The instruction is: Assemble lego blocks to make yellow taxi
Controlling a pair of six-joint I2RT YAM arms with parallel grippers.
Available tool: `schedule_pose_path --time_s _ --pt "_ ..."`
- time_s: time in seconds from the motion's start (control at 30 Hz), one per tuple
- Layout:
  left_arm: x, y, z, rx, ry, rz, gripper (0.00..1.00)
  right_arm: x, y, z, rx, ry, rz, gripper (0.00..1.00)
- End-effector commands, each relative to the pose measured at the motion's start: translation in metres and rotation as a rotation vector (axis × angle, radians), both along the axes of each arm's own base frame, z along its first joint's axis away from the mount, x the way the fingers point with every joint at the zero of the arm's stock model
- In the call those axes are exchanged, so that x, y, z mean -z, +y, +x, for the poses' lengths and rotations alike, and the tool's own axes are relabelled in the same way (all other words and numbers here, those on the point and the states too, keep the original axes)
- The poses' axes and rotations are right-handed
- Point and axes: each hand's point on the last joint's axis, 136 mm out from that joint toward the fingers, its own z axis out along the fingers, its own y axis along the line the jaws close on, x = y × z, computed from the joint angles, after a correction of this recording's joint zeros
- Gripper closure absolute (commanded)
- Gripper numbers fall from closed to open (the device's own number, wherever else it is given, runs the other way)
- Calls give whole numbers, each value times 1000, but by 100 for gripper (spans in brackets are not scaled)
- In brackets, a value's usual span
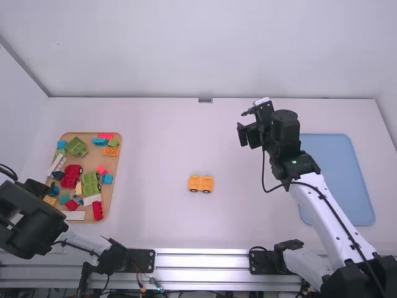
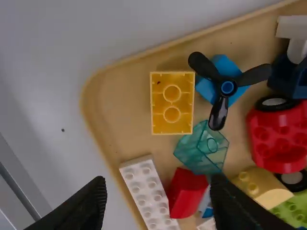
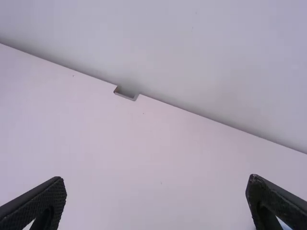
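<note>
Taxi (image 1: 200,183) is probably awaiting a top brick. Left gripper (image 2: 158,191) is hanging open by tray (image 2: 120,115); yellow brick (image 2: 160,103) is lying hollow side up, so likely needing a long-side grip clear of propeller (image 2: 220,87), then flipping. Mid-table, taxi's long axis is running left-right, nose unclear. Right gripper (image 3: 157,181) is hanging open.

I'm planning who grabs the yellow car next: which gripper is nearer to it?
Right. The right gripper is open, beyond the car and somewhat right of it; the left gripper is open at the tray, well to the car's left.
</note>
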Motion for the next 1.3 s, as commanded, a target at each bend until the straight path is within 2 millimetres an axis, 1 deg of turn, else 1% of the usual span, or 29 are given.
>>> schedule_pose_path --time_s 0.0,0.07,0.1,0.13,0.17,0.3,0.5,0.53,0.57,0.63,0.73,0.83,0.9,1.07,1.13,1.2,1.27 --pt "6 -3 -7 24 47 19 42 -14 2 4 -4 -30 7 1" --pt "8 -3 -7 24 44 23 42 -14 2 4 -4 -30 7 1" --pt "9 -1 -7 20 41 27 44 -14 2 4 -4 -30 7 1" --pt "10 1 -8 15 37 36 48 -14 2 4 -4 -31 7 1" --pt "12 3 -7 12 28 47 49 -14 2 4 -4 -30 7 1" --pt "16 1 3 33 -11 41 52 -14 2 4 -4 -30 7 1" --pt "27 4 6 37 -15 29 49 -14 2 4 -4 -28 6 1" --pt "33 7 5 31 -12 24 48 -14 2 4 -4 -26 6 2" --pt "33 7 5 31 -12 24 48 -14 2 4 -4 -26 6 2" --pt "41 6 5 34 -1 7 50 -14 2 4 -4 -27 6 1" --pt "46 6 8 58 8 -4 51 -14 2 4 -4 -27 6 1" --pt "49 12 9 53 3 4 52 -14 2 4 -4 -27 6 1" --pt "50 17 11 55 -6 21 50 -14 2 4 -4 -26 6 1" --pt "53 18 11 81 0 23 51 -14 2 4 -4 -26 6 1" --pt "53 18 15 91 -3 27 50 -14 2 4 -4 -27 6 1" --pt "54 18 14 69 -2 26 50 -14 2 4 -4 -26 6 1" --pt "54 21 7 3 14 31 50 -13 2 4 -4 -25 5 1"
